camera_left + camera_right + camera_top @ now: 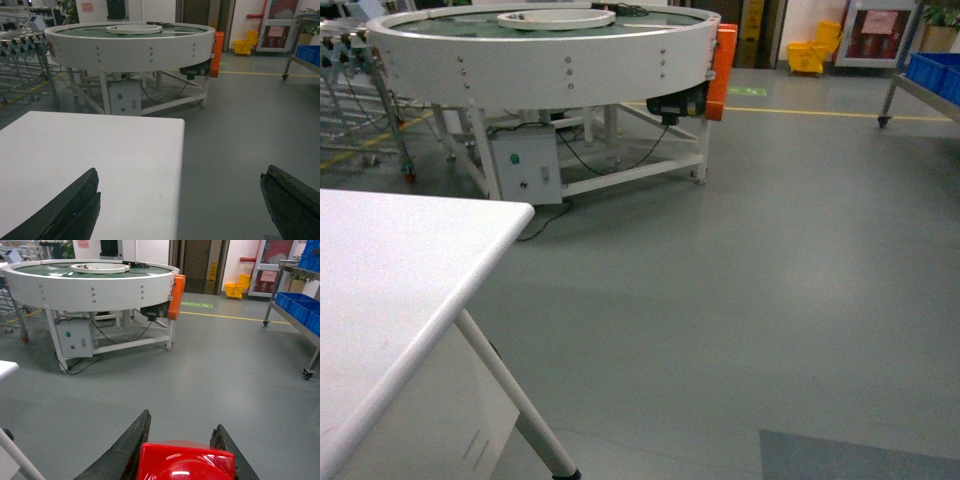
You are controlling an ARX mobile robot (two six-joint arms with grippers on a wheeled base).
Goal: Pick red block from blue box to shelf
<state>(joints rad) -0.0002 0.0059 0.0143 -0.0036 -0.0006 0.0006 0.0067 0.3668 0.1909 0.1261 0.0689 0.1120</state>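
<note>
My right gripper (182, 419) is shut on the glossy red block (185, 462), whose round stud faces the camera; it hangs above bare grey floor. My left gripper (181, 170) is open and holds nothing, over the right edge of a white table (100, 145). Neither gripper shows in the head view. Blue boxes are in view at far right. Two steel racks show: one with roller rails (22, 45) at far left, and one on casters (295, 322) at far right. I cannot tell which is the shelf.
A big round white conveyor table (540, 50) stands ahead on the left, with a control box and cables beneath. The white table (400, 270) fills the near left. Dark blue crates (295, 302) sit on the right rack. A yellow mop bucket (812, 50) stands far back.
</note>
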